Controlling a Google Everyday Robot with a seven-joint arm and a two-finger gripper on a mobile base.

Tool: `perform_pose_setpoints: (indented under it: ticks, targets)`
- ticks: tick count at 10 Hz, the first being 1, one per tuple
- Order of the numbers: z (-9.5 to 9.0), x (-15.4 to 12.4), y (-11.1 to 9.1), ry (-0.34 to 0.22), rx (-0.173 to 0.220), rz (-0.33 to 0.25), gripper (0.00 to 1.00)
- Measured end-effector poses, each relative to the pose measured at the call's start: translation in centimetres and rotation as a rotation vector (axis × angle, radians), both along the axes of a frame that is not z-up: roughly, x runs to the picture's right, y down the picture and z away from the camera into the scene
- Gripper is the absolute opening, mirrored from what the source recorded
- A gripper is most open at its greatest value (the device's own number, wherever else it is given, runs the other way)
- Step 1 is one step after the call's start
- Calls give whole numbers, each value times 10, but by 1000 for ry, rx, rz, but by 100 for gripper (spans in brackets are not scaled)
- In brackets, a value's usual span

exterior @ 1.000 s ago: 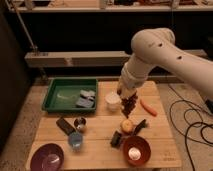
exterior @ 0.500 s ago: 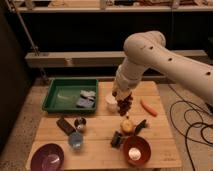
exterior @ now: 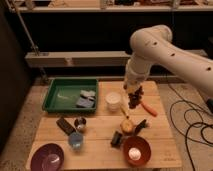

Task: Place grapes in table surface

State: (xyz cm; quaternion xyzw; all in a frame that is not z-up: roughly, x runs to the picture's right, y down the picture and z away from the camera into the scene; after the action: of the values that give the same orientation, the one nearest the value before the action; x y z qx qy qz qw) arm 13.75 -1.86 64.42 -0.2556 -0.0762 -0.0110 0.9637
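One gripper is clamped on the grapes, a dark reddish-brown lumpy bunch hanging above the table surface, right of the white cup and left of the carrot. Since a second ago, the arm has swung slightly right.

Tray: green rectangular tray at the back left, with grey-blue items lying in its right end.
Cup: white cup just right of the tray.
Carrot: orange carrot lying at the right.
Block: dark rectangular block at the left.
Bowls: purple bowl at the front left; red-brown bowl at the front right, something pale inside.
Blue cup: small blue cup beside the purple bowl.
Cables: black cables on the floor at the right.
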Motion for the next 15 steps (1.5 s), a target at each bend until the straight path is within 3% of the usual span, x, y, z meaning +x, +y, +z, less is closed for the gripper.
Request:
perform_pose_setpoints:
  ticks: [3,5,6,8,9,12,13,15]
  targets:
    - [30,74,-30,17,125,59,0]
    - [48,94,-42,-15,196,92,0]
    - [65,106,-40,-51,232,150,0]
    - [98,103,-31,-93,230,220,0]
    - [132,98,-17,-107,216,251,0]
    - [191,97,7,-109,196,288,0]
    - [210,93,7,-114,192,284,0]
    - [230,91,-5,-125,193,283,0]
